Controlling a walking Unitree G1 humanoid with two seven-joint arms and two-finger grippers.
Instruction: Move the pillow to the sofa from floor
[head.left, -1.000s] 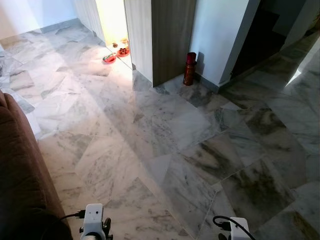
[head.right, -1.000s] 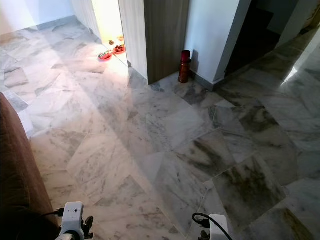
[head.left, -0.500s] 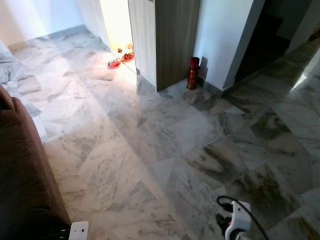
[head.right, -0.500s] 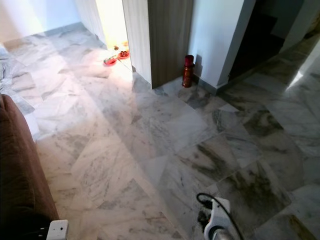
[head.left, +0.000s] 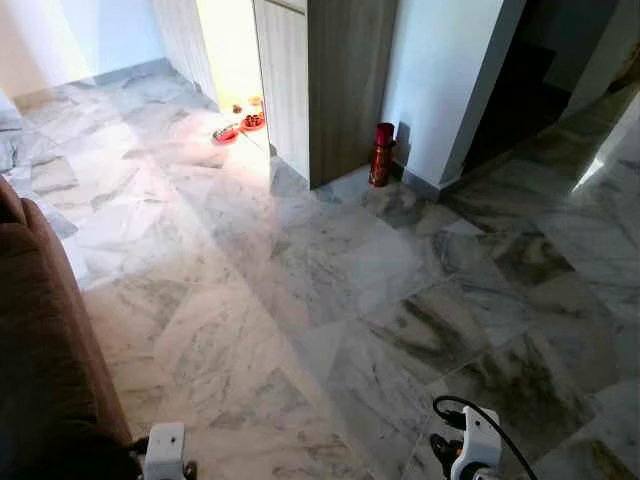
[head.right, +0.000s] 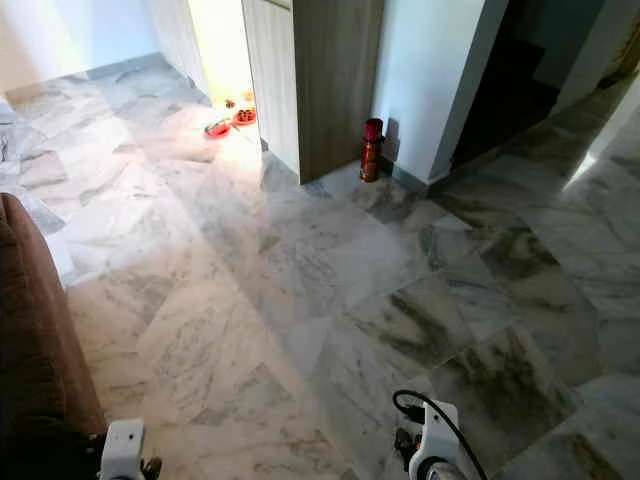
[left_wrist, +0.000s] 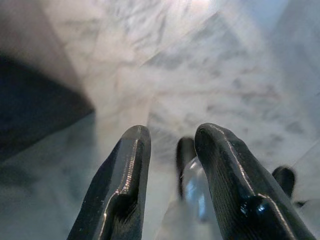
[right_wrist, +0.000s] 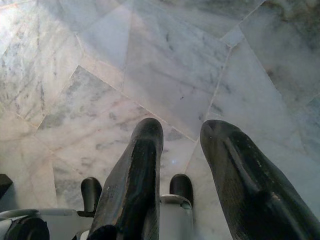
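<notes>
A brown sofa (head.left: 40, 340) runs along the left edge, with its arm near my left side. Grey-white marble floor (head.left: 300, 280) spreads out ahead of me. My left arm's white wrist (head.left: 165, 452) hangs low beside the sofa. In the left wrist view my left gripper (left_wrist: 172, 137) is open over the floor, nothing between its fingers (left_wrist: 125, 170). My right arm's wrist (head.left: 476, 446) hangs at the lower right. My right gripper (right_wrist: 182, 132) is open too, pointing down at bare tiles.
A red flask (head.left: 382, 155) stands at the foot of a wooden partition (head.left: 345, 80). Small red bowls (head.left: 240, 128) lie in a sunlit doorway at the back. A dark opening (head.left: 520, 90) is at the far right, past a white wall (head.left: 440, 70).
The whole view has shifted slightly, so the camera has moved. My right wrist sits higher in the picture than a second ago; the left wrist dipped and came back.
</notes>
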